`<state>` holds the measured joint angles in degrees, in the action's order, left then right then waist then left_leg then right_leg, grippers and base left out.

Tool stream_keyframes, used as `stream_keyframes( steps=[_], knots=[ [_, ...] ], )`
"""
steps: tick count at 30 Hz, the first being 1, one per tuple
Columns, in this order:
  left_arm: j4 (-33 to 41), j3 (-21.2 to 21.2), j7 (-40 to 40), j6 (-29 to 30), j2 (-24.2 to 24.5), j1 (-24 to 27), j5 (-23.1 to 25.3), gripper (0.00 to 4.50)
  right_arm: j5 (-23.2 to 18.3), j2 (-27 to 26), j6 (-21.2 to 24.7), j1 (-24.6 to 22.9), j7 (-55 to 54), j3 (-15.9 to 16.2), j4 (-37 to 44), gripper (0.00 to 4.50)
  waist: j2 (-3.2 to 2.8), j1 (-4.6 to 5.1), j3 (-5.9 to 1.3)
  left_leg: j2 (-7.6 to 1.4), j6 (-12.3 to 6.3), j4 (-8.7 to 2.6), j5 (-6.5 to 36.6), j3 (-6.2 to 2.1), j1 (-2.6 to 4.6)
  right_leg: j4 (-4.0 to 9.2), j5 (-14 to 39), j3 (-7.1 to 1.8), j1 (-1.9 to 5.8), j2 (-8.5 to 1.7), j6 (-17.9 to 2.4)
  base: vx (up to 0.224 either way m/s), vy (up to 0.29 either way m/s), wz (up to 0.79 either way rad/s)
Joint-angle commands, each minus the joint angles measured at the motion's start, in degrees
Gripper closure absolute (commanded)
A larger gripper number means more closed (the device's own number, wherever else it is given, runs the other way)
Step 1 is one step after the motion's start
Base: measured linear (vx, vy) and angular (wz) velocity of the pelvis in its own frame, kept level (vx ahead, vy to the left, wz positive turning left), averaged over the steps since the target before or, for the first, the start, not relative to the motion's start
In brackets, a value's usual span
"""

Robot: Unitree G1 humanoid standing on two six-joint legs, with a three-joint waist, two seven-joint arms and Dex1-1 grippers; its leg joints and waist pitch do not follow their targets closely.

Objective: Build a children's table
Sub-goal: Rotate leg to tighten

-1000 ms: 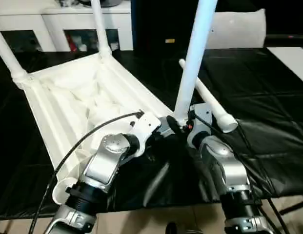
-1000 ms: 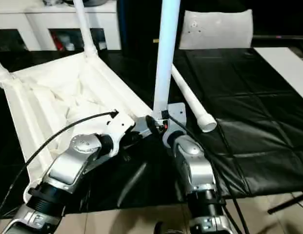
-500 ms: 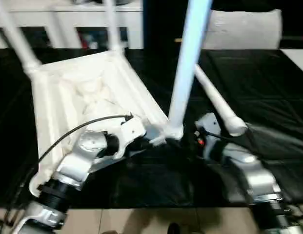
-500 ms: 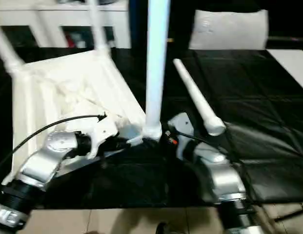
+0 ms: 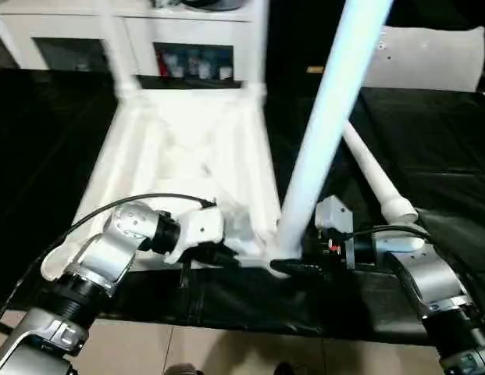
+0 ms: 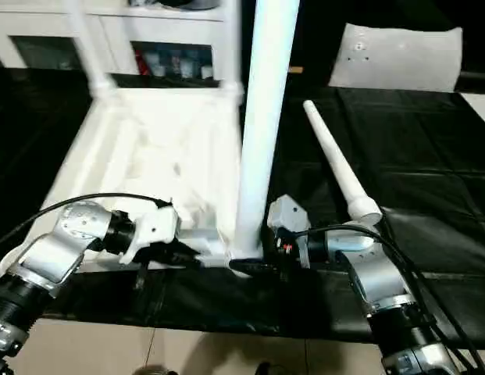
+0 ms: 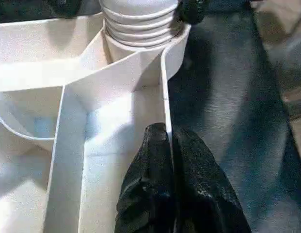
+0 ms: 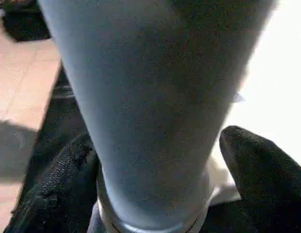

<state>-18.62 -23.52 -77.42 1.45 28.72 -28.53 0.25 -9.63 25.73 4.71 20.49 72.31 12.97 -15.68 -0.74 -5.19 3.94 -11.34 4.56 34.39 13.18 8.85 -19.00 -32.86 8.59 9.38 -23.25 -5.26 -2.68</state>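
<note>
Wrist views — left tool (image 7: 169, 145) pinching white plastic tabletop's rim (image 7: 166, 73), right tool (image 8: 155, 160) around tall white round leg (image 5: 324, 133), touching it.

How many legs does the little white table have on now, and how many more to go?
Three long white tapered legs stand in corner sockets of the upside-down white plastic tabletop: two at the far corners, one near. The right end effector straddles that near leg's base, while the left end effector pinches the tabletop's rim. The fourth leg lies loose on the black mat.
</note>
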Motion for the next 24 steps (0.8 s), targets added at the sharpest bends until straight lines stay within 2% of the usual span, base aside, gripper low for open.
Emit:
stream_keyframes(
  steps=[1,4,6,9,10,13,19,23,24],
  knots=[
    [-0.41,-3.11,-3.87,-2.6,-0.03,-1.06,1.25,4.5,-0.23,0.93,-1.51,0.95,2.28,0.79,-1.08,0.79,0.61,0.48,-3.85,-2.2,-5.33,-3.99,4.69,0.15,-0.66,3.65,18.84,-4.48,3.78,-4.06,-7.42,0.0,0.0,0.0],
    [-1.3,-3.4,-4.3,-3.4,0.14,-1.55,1.3,4.5,0.06,1.2,-2.29,1.25,3.71,1.45,-1.7,0.95,0.71,0.51,-3.79,-2.13,-4.95,-4.05,5.33,0.1,-0.69,3.82,20.54,-4.45,3.85,-4.05,-6.71,0.0,0.0,0.0],
    [-1.52,-3.45,-4.46,-3.58,0.22,-1.66,1.33,4.5,-0.12,1.2,-2.29,1.28,4.09,1.53,-1.77,1.21,0.76,0.52,-3.81,-2.12,-4.97,-4.03,5.07,0.1,-0.7,3.82,20.59,-4.45,3.84,-4.0,-6.49,0.0,0.0,0.0],
    [-2.09,-3.5,-4.84,-4.21,0.39,-1.85,1.41,4.5,-0.22,1.34,-2.59,1.38,4.87,1.79,-2.03,1.39,0.71,0.47,-3.88,-2.11,-5.17,-3.97,4.53,0.12,-0.71,3.72,19.85,-4.43,3.8,-3.93,-6.64,0.0,0.0,0.0],
    [-2.46,-3.51,-5.02,-4.62,0.53,-1.93,1.48,4.5,-0.24,1.41,-2.76,1.39,5.23,1.97,-2.12,1.59,0.67,0.49,-3.86,-2.16,-5.2,-3.99,4.4,0.08,-0.75,3.68,19.51,-4.44,3.8,-3.94,-6.79,0.0,0.0,0.0],
    [-3.22,-3.44,-5.04,-5.12,0.57,-2.05,1.43,4.5,-0.6,1.27,-2.71,1.29,5.57,1.99,-2.19,1.68,0.68,0.48,-3.87,-2.07,-5.3,-3.96,4.32,0.13,-0.78,3.66,19.39,-4.4,3.84,-3.9,-6.88,0.0,0.0,0.0],
    [-2.02,-1.49,-1.4,-1.69,-0.66,-0.59,0.13,4.5,-2.52,-0.82,1.18,-1.47,2.71,1.27,1.13,1.75,0.67,0.48,-3.72,-2.22,-4.97,-4.08,4.7,0.1,-0.7,3.79,19.94,-4.39,3.78,-3.86,-6.63,0.0,0.0,0.0],
    [1.89,1.94,6.41,5.83,-3.95,1.76,-1.86,4.5,-3.05,-6.28,7.73,-4.04,-8.01,-0.64,3.97,1.76,0.61,0.92,-3.22,-1.96,-3.55,-4.3,7.24,0.09,-0.62,4.63,25.07,-4.18,3.61,-3.92,-4.99,0.0,0.0,0.0],
    [3.29,2.8,9.22,8.1,-5.47,2.44,-2.2,4.5,-2.51,-8.85,9.41,-4.32,-12.73,-1.3,4.05,1.76,0.71,1.23,-3.13,-1.8,-2.66,-4.34,8.26,0.1,-0.47,4.99,27.69,-4.03,3.57,-3.87,-3.87,0.0,0.0,0.0]
  ],
)
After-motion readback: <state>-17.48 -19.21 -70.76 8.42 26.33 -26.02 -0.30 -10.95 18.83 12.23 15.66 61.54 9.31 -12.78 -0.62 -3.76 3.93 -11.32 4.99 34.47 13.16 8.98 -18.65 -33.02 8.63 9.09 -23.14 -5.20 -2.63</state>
